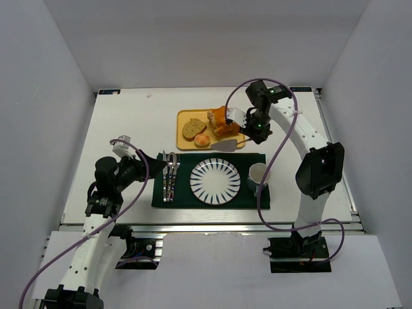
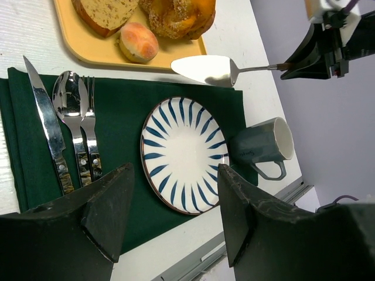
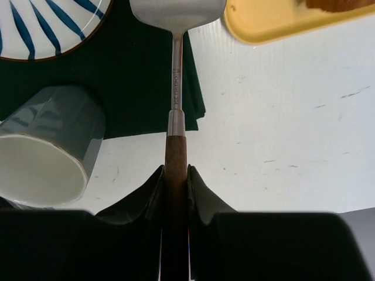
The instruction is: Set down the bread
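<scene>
Nearest the near edge of the surface, toward its left side, the left pincer (image 2: 176,173) hangs with its jaws wide and nothing between them. It plays no part in this step and is best kept out of the way.

Beyond it, about midway along the near edge, a green mat (image 2: 120,114) carries the striped plate (image 2: 183,154). The knife (image 2: 45,124), spoon (image 2: 69,105) and fork (image 2: 89,133) lie on the mat to the plate's left, and a grey mug (image 2: 262,145) stands upright at the plate's right.

Farther on, the right pincer (image 3: 176,173) is clamped narrow on the wooden handle of a metal server (image 2: 205,68). The blade sits at the mat's far edge, by the near rim of the yellow tray (image 2: 96,55).

The bread (image 2: 139,41) rests on the tray by that near rim. It is just left of the blade and not touching it. The seeded slice (image 2: 105,12) and the loaf chunk (image 2: 179,14) lie behind it.

The step looks like scooping the bun:
- Keep the blade low and nearly flat so it clears the tray's rim.
- Slide it leftward under the bun's base, not against its domed side, since the round bun will likely roll off a push.
- The slice just behind may serve as a backstop.
- Lift level and carry the bun slowly toward the plate, keeping clear of the mug.
</scene>
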Robot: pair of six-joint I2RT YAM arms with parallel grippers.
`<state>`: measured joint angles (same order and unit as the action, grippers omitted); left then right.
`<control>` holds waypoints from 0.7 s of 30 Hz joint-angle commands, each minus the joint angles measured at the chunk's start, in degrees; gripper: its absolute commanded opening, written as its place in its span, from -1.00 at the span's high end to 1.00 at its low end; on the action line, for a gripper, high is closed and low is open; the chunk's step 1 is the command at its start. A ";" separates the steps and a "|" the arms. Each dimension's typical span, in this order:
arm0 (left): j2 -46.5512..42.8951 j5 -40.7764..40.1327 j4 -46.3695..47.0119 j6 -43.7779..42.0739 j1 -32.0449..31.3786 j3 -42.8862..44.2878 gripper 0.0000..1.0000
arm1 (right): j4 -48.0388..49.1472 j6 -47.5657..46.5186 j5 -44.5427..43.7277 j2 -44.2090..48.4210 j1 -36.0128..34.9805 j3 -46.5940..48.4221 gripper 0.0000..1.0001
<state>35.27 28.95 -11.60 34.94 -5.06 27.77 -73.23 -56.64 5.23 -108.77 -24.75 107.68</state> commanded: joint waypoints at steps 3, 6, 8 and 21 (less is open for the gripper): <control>-0.11 0.41 1.31 -0.84 -0.21 -0.52 -0.37 | 2.91 4.69 -1.89 -1.00 -0.12 -2.29 1.00; -0.11 0.41 1.40 -0.84 -0.21 -0.61 -0.37 | 5.11 6.80 -2.51 -2.06 -0.12 -2.47 1.00; -0.02 0.49 1.49 -0.84 -0.21 -0.35 -0.37 | 5.64 8.65 -2.51 -3.11 -0.12 -1.95 1.00; -0.46 0.32 0.08 -0.92 -0.21 0.18 -0.37 | 5.91 8.31 3.37 -2.24 0.93 -1.51 1.00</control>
<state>35.42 28.97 -11.60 34.72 -5.06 27.57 -69.32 -48.18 5.28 -112.88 -24.51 105.12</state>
